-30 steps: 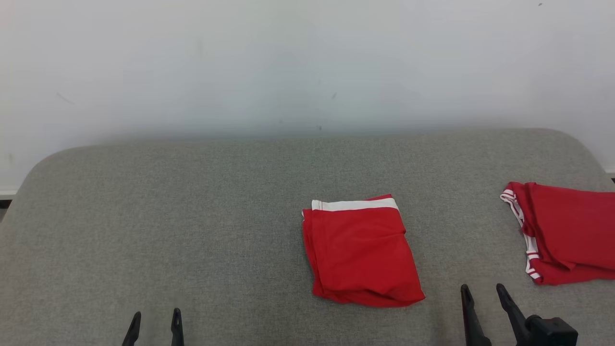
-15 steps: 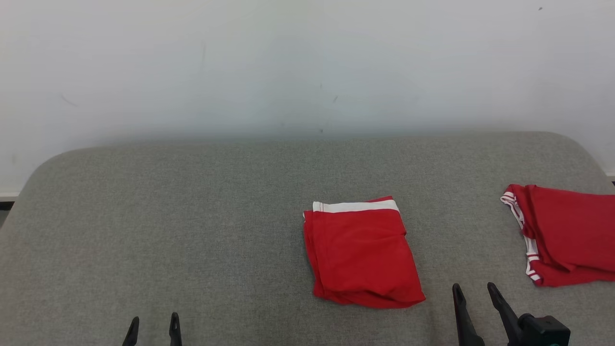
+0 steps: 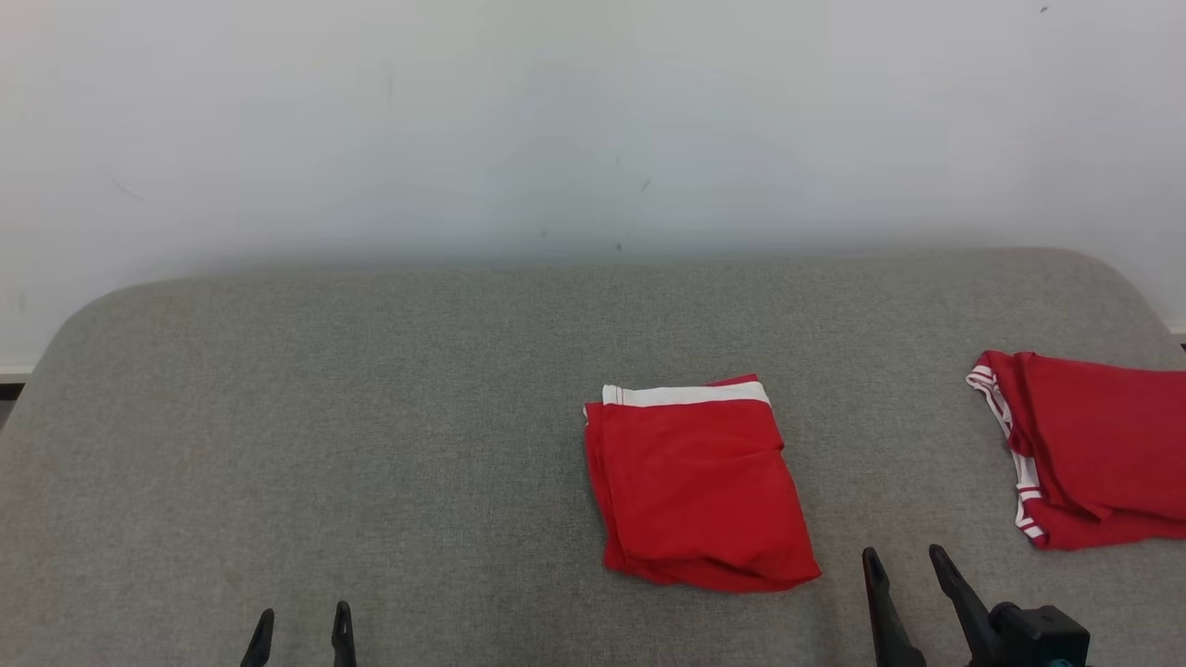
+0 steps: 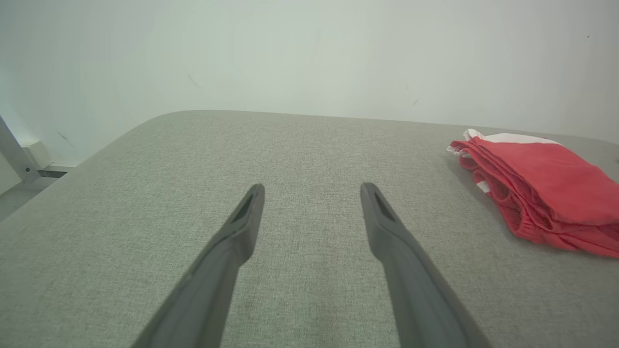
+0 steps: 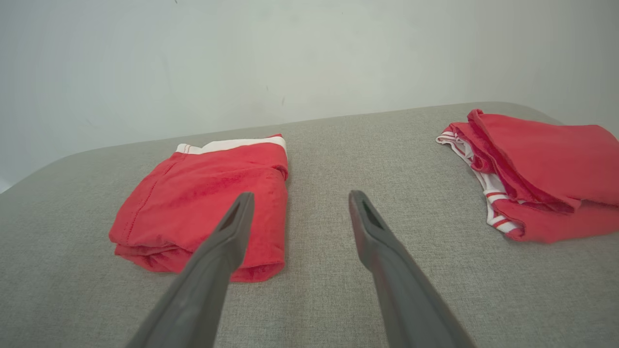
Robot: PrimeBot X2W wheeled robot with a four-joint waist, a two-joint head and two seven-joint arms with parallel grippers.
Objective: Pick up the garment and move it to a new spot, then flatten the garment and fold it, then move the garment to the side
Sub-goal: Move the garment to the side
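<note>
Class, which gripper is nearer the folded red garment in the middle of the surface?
Right. The right gripper is just beyond the near right corner of the folded red garment; the left gripper sits well off to its left.

Red garment (image 3: 697, 491), white band; grey cushion (image 3: 371, 417); white wall (image 3: 556, 120)

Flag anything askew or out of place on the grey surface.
Nothing spilled or damaged. The folded garment sits near the middle, slightly rotated. The second red garment at the right is looser, its striped trim poking out.
</note>
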